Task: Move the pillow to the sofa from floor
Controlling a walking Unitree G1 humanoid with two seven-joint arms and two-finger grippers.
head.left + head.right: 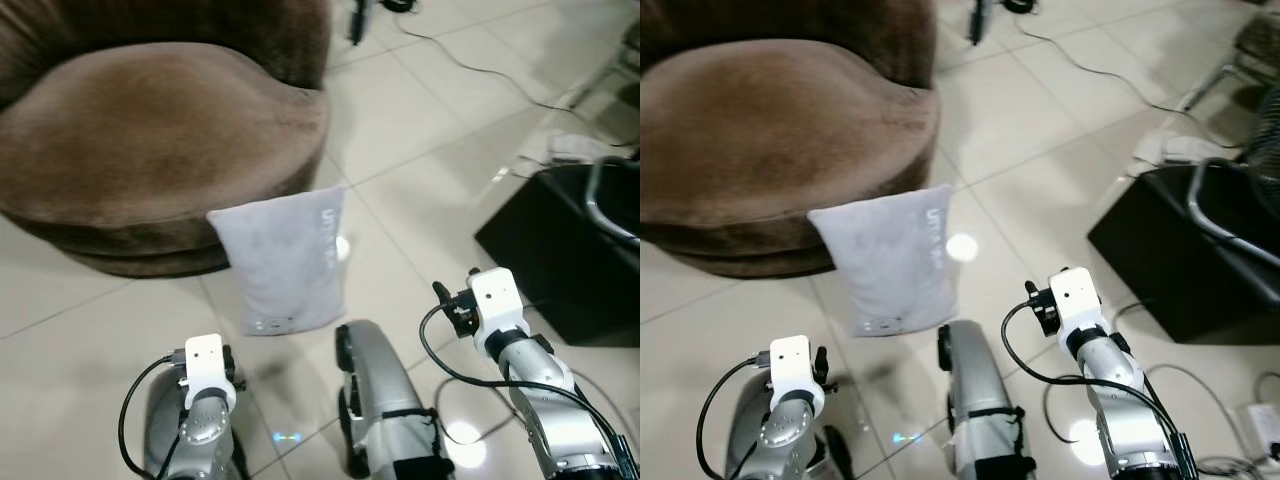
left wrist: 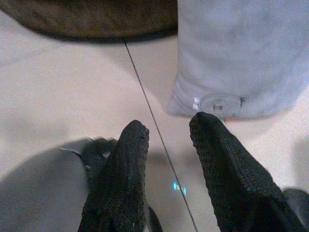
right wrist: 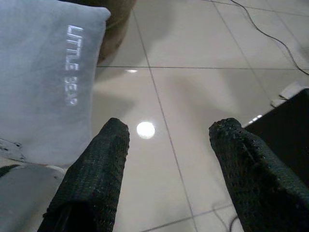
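Left gripper (image 2: 166, 128): fingers (image 2: 120, 174) parted, nothing between them, over bare tile. Right gripper (image 3: 169, 128): fingers (image 3: 94, 174) spread wide, also empty. Robot's silver leg (image 1: 375, 395) sits between the two arms.

Grey pillow (image 1: 285, 262) stands upright on the floor (image 1: 430, 140) just ahead of both grippers. Its bottom edge, with the zipper tab, is right past the left fingertips, not touching. It lies ahead of the right fingers, off toward the left arm's side; white "LITTLE BEAR" lettering visible. Its top leans on the base of the brown sofa (image 1: 150, 130) behind it.

Black box (image 1: 560, 250) ahead and outboard of the right fingers. Cables (image 1: 470, 65) trail across the tiles farther out.
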